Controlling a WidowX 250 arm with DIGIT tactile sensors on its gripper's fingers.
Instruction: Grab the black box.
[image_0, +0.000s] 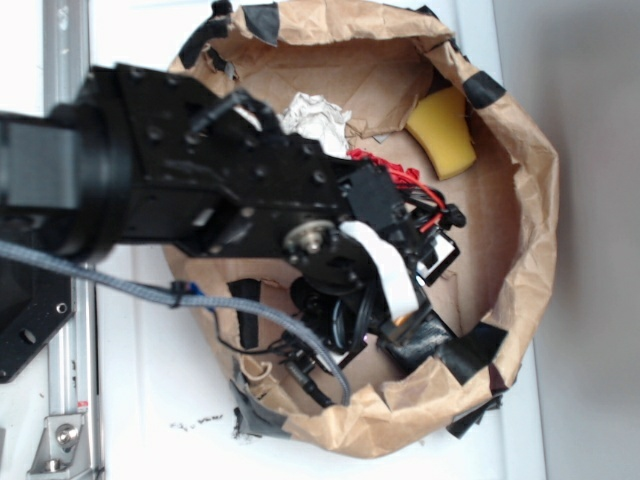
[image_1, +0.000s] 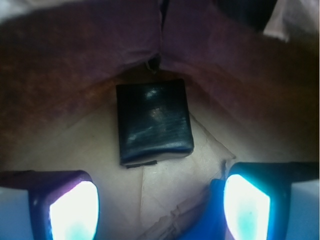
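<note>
White counter spreads around a crumpled brown paper nest, its raised rim patched with strips of matte black tape, with a metal rail running along the counter's left edge in the exterior view. Inside the nest, a yellow sponge leans against the far wall and a wad of white paper lies beside it, toward the rail. The black robot arm, trailing a grey braided cable and red wires, reaches over the nest and hides much of its floor. From the wrist camera, the pincer is spread wide, its two pale fingertips glowing at the lower corners and holding nothing. The black box lies flat on the nest's paper floor, ahead of the pincer and roughly centred between the fingertips, apart from both. Its glossy, crinkled top faces up; it is slightly longer than wide, the long axis running away from the pincer toward a seam in the nest's wall, with a slight tilt. In the exterior view the box shows just beyond the pincer
</note>
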